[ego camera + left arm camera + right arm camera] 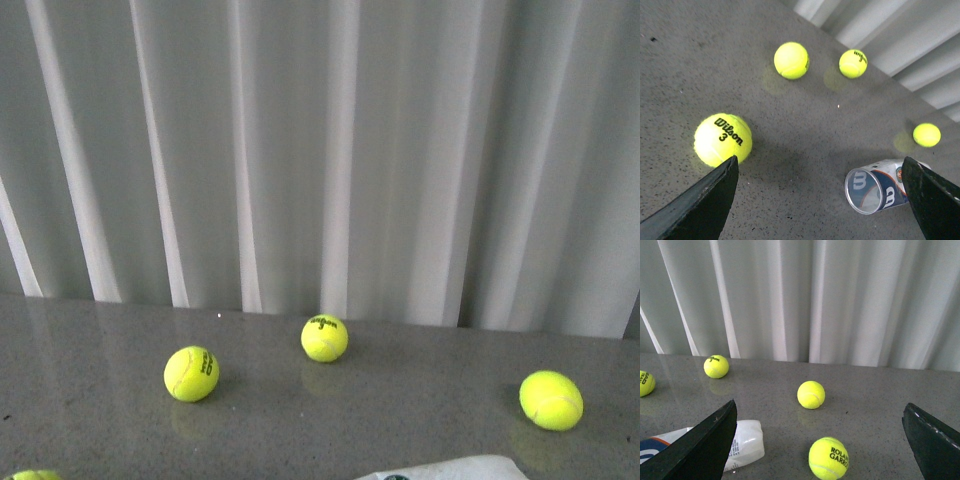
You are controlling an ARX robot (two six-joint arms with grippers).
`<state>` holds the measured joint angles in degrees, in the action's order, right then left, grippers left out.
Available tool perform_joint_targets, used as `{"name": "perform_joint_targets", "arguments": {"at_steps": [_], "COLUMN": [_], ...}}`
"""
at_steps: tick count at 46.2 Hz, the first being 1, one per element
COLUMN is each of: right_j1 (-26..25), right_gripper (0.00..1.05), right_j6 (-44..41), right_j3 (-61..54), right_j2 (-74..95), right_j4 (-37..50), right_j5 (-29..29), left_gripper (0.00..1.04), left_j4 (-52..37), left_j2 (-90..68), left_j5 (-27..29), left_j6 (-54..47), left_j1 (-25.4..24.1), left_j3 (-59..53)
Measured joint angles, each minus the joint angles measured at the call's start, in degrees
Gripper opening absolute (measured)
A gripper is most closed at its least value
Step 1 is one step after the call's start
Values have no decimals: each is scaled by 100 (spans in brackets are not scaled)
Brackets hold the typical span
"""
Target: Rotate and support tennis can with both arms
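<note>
- The tennis can (879, 192) is a clear tube with a blue and white label, white "W" marks and a round badge.
- It lies on its side on the grey worktop (805, 125). The front view shows only a white sliver at the bottom edge.
- The left gripper (820, 159) is spread wide and holds nothing. The can is beyond it, close by one finger (935, 200).
- The right gripper (820, 404) is also spread and empty, with the can partly behind one finger (700, 445).
- Its long axis is flat on the worktop, with the open mouth towards the left wrist camera.
</note>
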<state>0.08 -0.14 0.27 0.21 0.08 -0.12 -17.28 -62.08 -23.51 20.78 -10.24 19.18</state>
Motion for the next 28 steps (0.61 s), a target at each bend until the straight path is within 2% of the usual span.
{"name": "perform_joint_targets", "arguments": {"at_steps": [8, 16, 28], "right_j1": [0, 0, 0], "right_gripper": [98, 98, 98], "right_j6": [0, 0, 0], "right_j3": [0, 0, 0], "right_j2": [0, 0, 0], "right_j4": [0, 0, 0], "right_j5": [0, 0, 0], "left_gripper": [98, 98, 98], "left_j4": [-354, -597, -979], "left_j2": [-1945, -3176, -4323], "left_j5": [-494, -1167, -1274], "left_j6": [-120, 15, 402], "left_j1": [396, 750, 1121], "left_j3": [828, 1410, 2090]}}
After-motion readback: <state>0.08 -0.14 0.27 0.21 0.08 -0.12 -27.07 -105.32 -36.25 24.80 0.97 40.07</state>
